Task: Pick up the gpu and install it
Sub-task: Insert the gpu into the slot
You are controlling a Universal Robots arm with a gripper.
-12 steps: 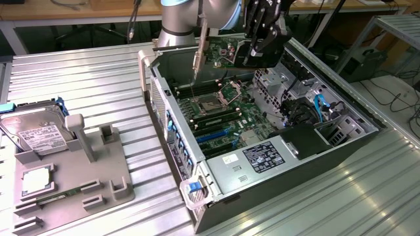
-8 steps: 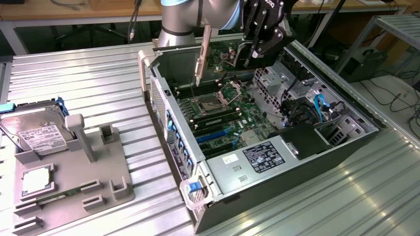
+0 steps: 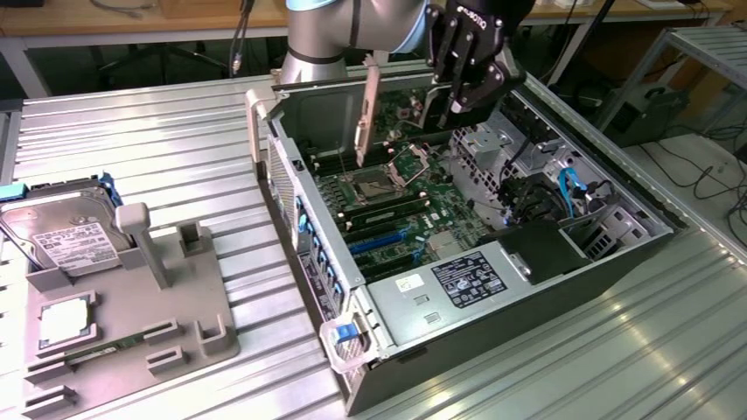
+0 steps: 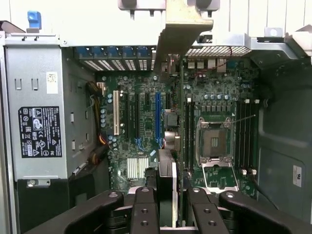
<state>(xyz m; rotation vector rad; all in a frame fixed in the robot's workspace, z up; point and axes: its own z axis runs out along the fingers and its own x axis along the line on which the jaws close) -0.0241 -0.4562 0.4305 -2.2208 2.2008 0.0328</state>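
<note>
I log one gpu (image 3: 369, 105) (image 4: 181, 29), jaws clamped on it, held edge-on above the open computer case (image 3: 278, 162) on the bench (image 3: 152, 140).

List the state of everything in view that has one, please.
gripper: shut on the gpu.
gpu: held on edge above the motherboard, not seated.
computer case: lying on its side, open.
CPU socket: bare, no cooler.
hard drive: sitting in the grey holder.
</note>
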